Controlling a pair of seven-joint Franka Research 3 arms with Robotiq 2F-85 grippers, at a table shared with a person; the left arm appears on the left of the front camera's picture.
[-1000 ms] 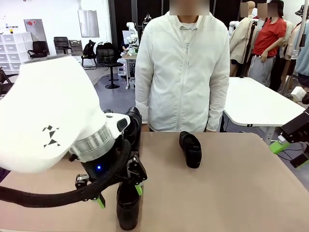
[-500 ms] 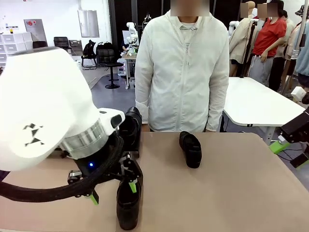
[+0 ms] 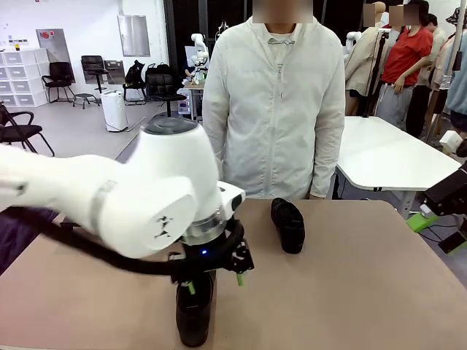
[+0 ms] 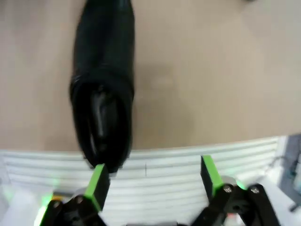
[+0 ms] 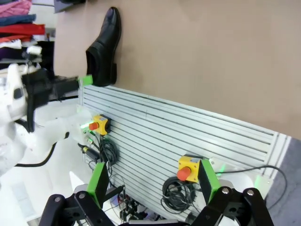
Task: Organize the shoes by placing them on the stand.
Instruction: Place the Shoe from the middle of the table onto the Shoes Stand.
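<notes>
left jaws hang spread and empty just over a shoe (image 3: 193, 317) lying at the near edge of the tabletop (image 3: 350, 292). a second shoe (image 3: 288, 224) lies by the far edge, in front of the person. right jaws, off the right edge, are spread and empty too. both shoes sit on bare tabletop, but the task looks well under way.
</notes>
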